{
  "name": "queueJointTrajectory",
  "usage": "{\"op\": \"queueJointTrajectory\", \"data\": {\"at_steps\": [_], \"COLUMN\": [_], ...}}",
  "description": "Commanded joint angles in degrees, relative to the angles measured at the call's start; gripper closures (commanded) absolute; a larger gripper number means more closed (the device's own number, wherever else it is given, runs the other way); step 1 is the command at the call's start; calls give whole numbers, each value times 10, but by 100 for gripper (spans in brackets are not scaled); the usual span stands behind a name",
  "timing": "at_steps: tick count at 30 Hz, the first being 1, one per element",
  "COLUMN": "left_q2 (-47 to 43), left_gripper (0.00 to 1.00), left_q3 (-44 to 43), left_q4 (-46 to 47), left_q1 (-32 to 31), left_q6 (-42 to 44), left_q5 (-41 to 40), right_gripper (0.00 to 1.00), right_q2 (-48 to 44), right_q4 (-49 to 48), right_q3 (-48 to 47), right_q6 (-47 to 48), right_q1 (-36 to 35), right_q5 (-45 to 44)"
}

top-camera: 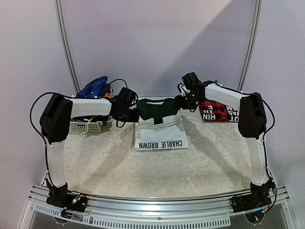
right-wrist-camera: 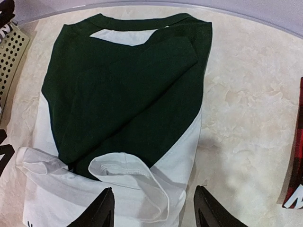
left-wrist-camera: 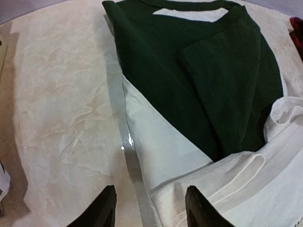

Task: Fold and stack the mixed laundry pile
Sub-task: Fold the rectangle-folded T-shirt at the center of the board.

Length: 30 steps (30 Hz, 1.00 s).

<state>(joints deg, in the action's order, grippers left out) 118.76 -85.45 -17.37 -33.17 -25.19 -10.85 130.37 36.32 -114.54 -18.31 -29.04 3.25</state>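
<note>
The white T-shirt with dark green parts (top-camera: 159, 121) lies folded at mid-table, lettering toward the near edge, white hem laid back over the green. My left gripper (top-camera: 131, 113) hovers at its left edge and my right gripper (top-camera: 183, 102) at its right edge. In the left wrist view the shirt (left-wrist-camera: 199, 71) fills the right side, and the left gripper (left-wrist-camera: 149, 210) is open over its white edge. In the right wrist view the right gripper (right-wrist-camera: 156, 213) is open above the curled white hem of the shirt (right-wrist-camera: 128, 94). The red-and-black plaid shirt (top-camera: 219, 112) lies folded at back right. The blue checked cloth (top-camera: 95, 87) sits bunched at back left.
A small white lattice basket (top-camera: 88, 126) stands at back left under the left arm, below the blue cloth; its wall (right-wrist-camera: 12, 52) shows in the right wrist view. The plaid shirt's edge (right-wrist-camera: 296, 156) is close on the right. The marbled tabletop (top-camera: 143, 171) stretches toward the arm bases.
</note>
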Motion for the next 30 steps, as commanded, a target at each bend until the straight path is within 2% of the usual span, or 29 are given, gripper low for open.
{"op": "queueJointTrajectory", "data": {"at_steps": [1, 3, 4, 7, 11, 19, 25, 30], "left_q2": [-61, -88, -99, -122, -123, -66, -6, 24], "left_gripper": [43, 40, 42, 54, 65, 69, 71, 72], "left_q3": [-3, 17, 27, 55, 78, 72, 36, 14], "left_q4": [-9, -11, -11, -7, 2, 39, 37, 32], "left_q1": [4, -4, -10, -31, -63, -101, -102, -98], "left_q6": [9, 12, 13, 17, 18, 2, 2, 7], "left_q5": [-19, -22, -21, 5, 55, 146, 162, 155], "right_gripper": [40, 39, 41, 44, 50, 66, 75, 79], "right_q2": [-66, -101, -125, -165, -177, -127, -73, -41], "right_q4": [7, -16, -31, -70, -79, -113, -105, -99], "right_q3": [31, 87, 117, 209, 256, 267, 228, 196], "right_q6": [14, 14, 13, 16, 35, 21, 21, 24], "right_q1": [4, 3, 1, -8, -30, -43, -43, -43], "right_q5": [3, 16, 28, 82, 113, 144, 144, 137]}}
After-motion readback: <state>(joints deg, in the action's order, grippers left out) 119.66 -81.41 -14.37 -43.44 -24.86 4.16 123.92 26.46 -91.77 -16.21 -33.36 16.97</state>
